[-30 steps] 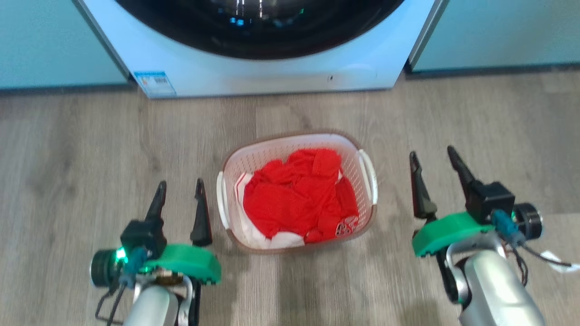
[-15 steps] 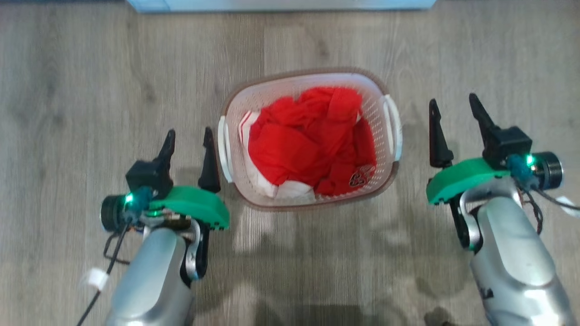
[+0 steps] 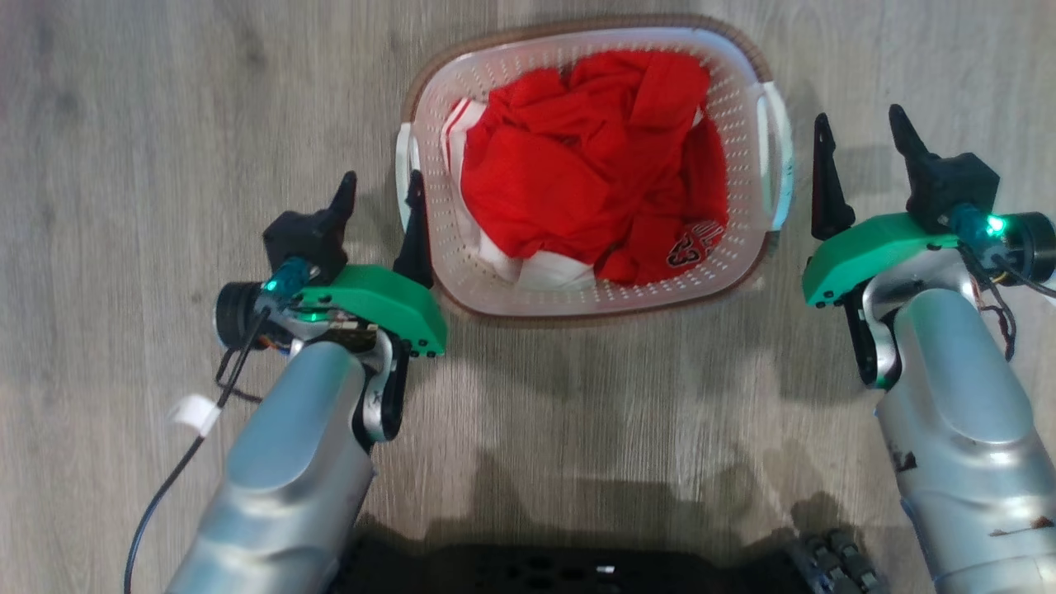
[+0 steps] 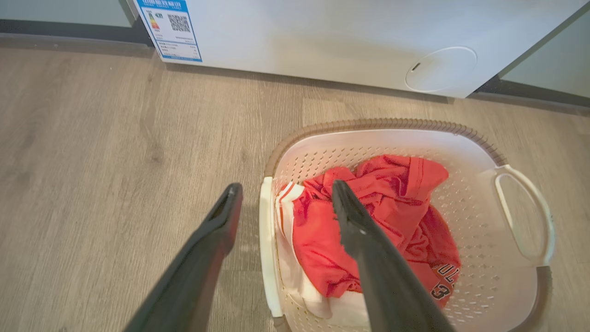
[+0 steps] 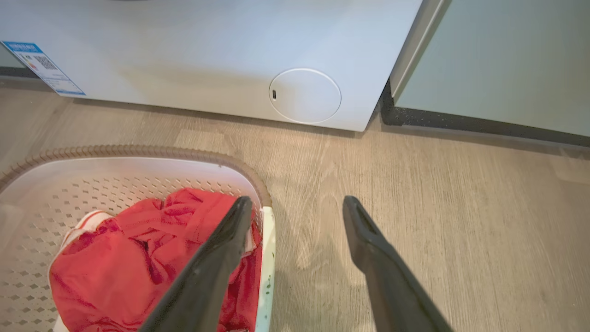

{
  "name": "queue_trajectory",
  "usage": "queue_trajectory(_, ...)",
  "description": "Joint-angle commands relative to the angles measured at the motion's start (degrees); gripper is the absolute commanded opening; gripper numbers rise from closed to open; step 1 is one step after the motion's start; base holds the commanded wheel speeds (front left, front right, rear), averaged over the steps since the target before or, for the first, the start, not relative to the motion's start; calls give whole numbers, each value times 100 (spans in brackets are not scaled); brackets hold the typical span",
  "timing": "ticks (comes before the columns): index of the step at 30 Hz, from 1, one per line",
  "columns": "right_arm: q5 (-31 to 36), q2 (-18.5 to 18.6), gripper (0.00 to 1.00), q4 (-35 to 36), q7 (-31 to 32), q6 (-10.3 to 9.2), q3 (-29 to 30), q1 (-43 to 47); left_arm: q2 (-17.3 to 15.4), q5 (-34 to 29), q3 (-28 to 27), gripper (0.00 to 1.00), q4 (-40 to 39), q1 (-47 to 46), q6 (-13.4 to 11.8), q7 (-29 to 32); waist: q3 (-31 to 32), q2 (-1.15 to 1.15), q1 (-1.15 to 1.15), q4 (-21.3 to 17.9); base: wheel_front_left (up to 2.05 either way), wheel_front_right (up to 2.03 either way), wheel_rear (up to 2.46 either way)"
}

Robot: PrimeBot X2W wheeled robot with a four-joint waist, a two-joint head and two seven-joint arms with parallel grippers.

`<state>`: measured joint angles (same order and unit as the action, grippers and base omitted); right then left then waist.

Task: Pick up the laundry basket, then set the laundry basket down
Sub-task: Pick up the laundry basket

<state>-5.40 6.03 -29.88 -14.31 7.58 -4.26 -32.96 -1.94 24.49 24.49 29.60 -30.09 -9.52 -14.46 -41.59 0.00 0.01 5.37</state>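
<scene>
The laundry basket [image 3: 429,91] stands on the wood floor, white and perforated with a brown rim, holding red clothes [image 3: 577,165]. My left gripper [image 3: 381,186] is open at its left handle [image 3: 402,161]. In the left wrist view that handle [image 4: 265,230] lies in the gap of the left gripper [image 4: 286,186], and one finger reaches over the laundry basket [image 4: 382,124]. My right gripper [image 3: 858,117] is open beside the right handle [image 3: 780,157]. In the right wrist view that handle [image 5: 267,258] shows just inside the inner finger of the right gripper [image 5: 297,200].
The white washer front [image 4: 322,41] stands just beyond the basket, with a blue label [image 4: 170,27] and a round cap [image 5: 305,96]. A pale cabinet [image 5: 507,60] flanks it on the right. My dark base [image 3: 577,569] lies at the head view's bottom edge.
The head camera has tilted down, so the washer has left its view. Both open grippers have closed in on the basket's handles; the left inner finger now overlaps the left handle.
</scene>
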Motion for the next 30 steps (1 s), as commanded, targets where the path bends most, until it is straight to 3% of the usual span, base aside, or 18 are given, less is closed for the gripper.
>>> queue_trajectory(1,74,-3,100,70,-69,-9,-95,58,-94,49,-57,100,-39,-16,15,-54,-181,0,-1,52,0,0,0)
queue_trajectory(14,136,-11,100,-270,-69,-9,-121,-177,-94,842,535,100,793,-514,25,-54,-684,0,-1,101,0,0,0)
queue_trajectory(30,211,108,100,-323,-69,-9,-134,-368,-94,1463,1083,100,1270,-1025,-11,-54,-1190,0,-1,237,0,0,0)
